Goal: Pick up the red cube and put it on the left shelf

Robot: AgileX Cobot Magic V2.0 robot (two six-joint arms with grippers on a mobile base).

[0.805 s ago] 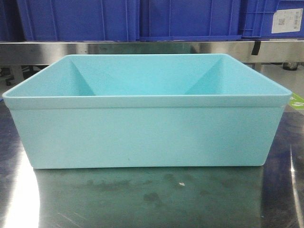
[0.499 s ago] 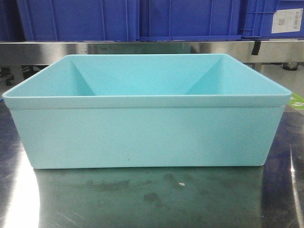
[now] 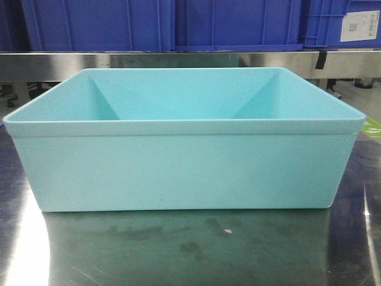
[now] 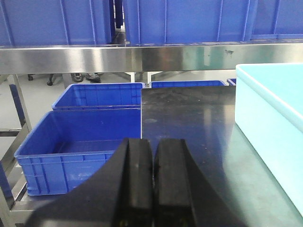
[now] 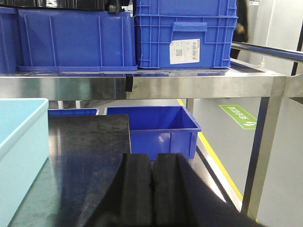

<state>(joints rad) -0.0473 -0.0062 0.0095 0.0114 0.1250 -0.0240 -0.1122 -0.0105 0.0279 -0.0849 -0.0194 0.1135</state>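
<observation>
Left of the turquoise tub (image 4: 270, 123), the left claw (image 4: 152, 184) has its pads pressed together with nothing between them. On the tub's other side the right claw (image 5: 151, 189) is likewise closed and empty. No red cube shows in any view; it may lie inside the tub, whose walls hide its floor. By my judgement nothing is done: finding, gripping and placing all remain. Beyond the table (image 4: 199, 123) stands the left shelf (image 4: 118, 56), crowded with blue crates (image 4: 47, 21); the tub's tall wall does not bar a straight reach.
</observation>
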